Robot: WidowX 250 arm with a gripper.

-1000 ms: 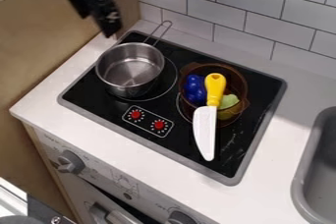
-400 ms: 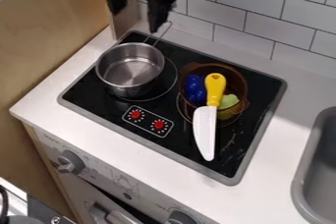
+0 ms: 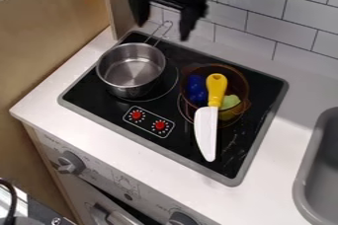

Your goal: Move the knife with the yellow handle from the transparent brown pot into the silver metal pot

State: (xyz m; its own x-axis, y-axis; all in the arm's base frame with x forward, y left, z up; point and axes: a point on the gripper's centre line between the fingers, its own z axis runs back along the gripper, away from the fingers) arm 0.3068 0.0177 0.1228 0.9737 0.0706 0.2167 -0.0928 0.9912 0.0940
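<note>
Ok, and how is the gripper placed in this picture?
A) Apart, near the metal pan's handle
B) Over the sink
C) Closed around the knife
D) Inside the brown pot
A: the gripper has its two fingers spread, with nothing held, and appears close to the wire handle of the metal pan.
</note>
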